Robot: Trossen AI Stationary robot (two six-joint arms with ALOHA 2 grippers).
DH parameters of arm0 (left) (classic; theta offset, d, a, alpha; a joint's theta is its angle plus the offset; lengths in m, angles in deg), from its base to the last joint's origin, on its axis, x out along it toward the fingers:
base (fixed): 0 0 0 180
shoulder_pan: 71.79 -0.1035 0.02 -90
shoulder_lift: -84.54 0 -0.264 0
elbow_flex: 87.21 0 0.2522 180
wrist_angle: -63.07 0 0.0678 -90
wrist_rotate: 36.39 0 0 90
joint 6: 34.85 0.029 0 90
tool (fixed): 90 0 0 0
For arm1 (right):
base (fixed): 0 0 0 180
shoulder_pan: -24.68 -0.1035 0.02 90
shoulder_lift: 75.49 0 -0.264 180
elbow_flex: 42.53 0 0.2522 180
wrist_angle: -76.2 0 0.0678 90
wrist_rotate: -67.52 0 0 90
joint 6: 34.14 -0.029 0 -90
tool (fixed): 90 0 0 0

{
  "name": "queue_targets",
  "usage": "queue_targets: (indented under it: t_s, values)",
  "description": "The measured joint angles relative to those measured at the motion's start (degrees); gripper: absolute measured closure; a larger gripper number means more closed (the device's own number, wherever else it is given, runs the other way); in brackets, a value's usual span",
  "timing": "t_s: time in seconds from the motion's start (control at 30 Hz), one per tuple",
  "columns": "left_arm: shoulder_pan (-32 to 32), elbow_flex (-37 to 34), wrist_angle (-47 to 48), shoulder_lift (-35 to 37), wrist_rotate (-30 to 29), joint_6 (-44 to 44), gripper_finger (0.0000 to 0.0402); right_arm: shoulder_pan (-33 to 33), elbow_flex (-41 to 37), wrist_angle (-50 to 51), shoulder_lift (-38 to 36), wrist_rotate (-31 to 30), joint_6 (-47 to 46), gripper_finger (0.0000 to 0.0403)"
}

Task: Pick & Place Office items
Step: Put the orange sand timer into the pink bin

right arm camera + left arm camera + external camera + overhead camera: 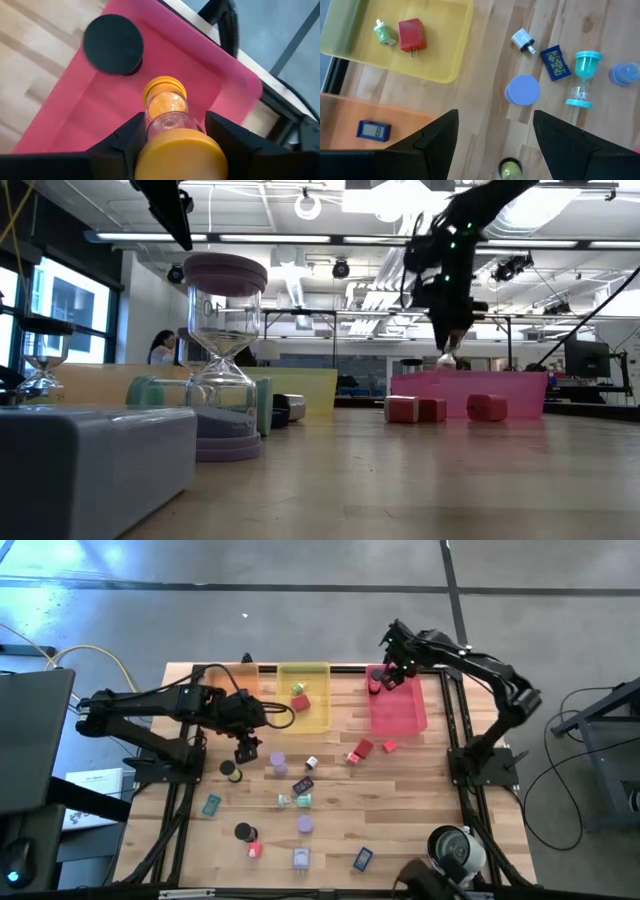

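Reaching over the far corner of the pink tray [400, 712], my right gripper [172, 131] grasps a yellow-capped hourglass [167, 112] between its two fingers and holds it well above the tray floor. A black-capped hourglass [113, 44] stands inside this tray, near the yellow-capped one. My left gripper [495, 137] hangs over the wood with the jaws apart and nothing between them, near the yellow tray [435, 47]. That tray contains a red charger [410, 35] and a small green plug [384, 34]. A blue clock [374, 130] lies in the orange tray [350, 112]. Other items stay scattered on the table [400, 800].
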Motion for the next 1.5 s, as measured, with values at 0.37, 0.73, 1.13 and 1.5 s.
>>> queue_targets:
  t_s: [0.37,0.73,1.13,1.5]
  values:
    - [-3.7,0.0,-0.1,0.0,0.0,4.1,0.0151,-0.3,0.0,-1.1,3.4,-4.7,-2.4,0.0226]
    - [-4.4,0.0,-0.1,0.0,-0.1,4.3,0.0151,-0.8,0.0,-0.9,3.4,-3.8,-2.7,0.0226]
    - [-4.4,0.0,-0.2,0.0,0.0,4.3,0.0151,-0.7,3.8,1.1,3.4,-4.8,-2.8,0.0226]
    - [-4.4,0.0,-2.1,0.0,0.0,5.4,0.0151,-0.7,6.3,-0.7,3.4,-1.7,-0.8,0.0226]
